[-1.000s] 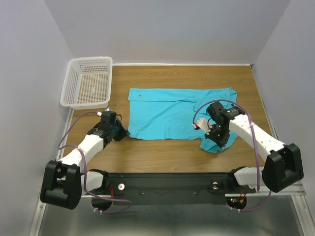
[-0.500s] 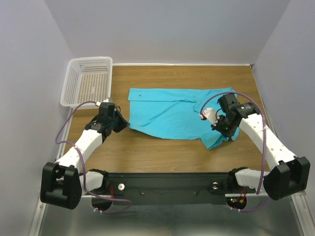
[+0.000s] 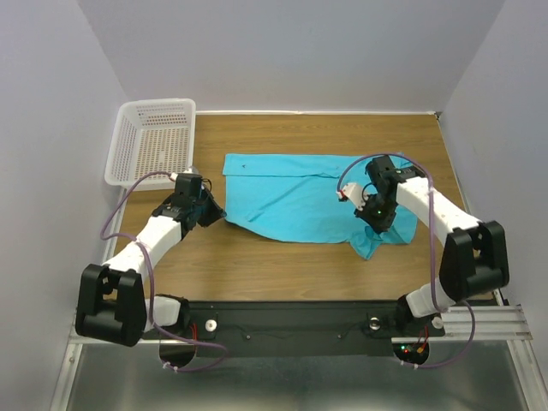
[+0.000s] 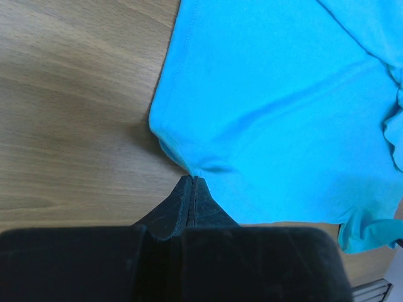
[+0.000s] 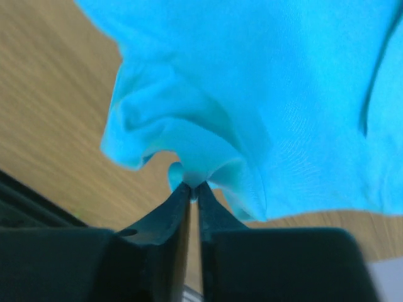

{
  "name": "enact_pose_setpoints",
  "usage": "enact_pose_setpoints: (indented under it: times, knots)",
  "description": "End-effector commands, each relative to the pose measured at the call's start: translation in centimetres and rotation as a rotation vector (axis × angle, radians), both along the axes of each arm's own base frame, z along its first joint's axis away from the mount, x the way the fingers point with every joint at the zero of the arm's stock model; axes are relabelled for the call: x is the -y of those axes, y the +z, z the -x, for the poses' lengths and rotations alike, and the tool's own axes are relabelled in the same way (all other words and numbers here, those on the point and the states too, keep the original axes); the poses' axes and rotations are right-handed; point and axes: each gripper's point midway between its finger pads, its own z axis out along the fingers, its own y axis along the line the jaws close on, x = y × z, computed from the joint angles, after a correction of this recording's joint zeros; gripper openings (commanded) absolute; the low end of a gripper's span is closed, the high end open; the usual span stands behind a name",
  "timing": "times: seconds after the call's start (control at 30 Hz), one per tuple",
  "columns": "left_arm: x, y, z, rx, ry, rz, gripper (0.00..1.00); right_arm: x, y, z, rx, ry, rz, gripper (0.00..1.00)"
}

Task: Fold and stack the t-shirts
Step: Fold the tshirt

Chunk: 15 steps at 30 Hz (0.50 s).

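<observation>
While its fingers press together on the near-left hem corner, the left gripper (image 4: pixel 192 180) pinches the t-shirt (image 3: pixel 291 193) low over the table (image 3: pixel 257 261). The right gripper (image 5: pixel 191 186) nips a bunched fold at the near-right corner, jaws almost touching. Held at both near corners, the cloth lies mid-table, probably so its near edge can be carried over. The basket (image 3: pixel 154 145) sits apart, far left.

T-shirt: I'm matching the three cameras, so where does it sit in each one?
Top view: t-shirt in the middle of the picture.
Left wrist: t-shirt fills the upper right, its corner pinched in the left pincer.
Right wrist: t-shirt fills the top, a bunched edge pinched in the right pincer.
Shared landmark: the wooden table, bare beside the cloth in all three.
</observation>
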Motion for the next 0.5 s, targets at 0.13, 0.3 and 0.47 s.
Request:
enact_pose_setpoints:
  times: [0.13,0.3,0.47]
  knots:
    - [0.3,1.2,-2.0,0.063,-0.028,-0.001,0.00,-2.9,0.0,-6.6,0.109,-0.149,-0.126,0.49]
    - [0.3,0.6,-1.9,0.055,-0.033,0.003,0.00,-2.1,3.9,-7.9,0.217,-0.203,-0.196,0.51]
    - [0.4,0.4,-1.9,0.056,-0.035,0.007,0.00,0.1,2.9,-5.8,0.211,-0.185,-0.193,0.50]
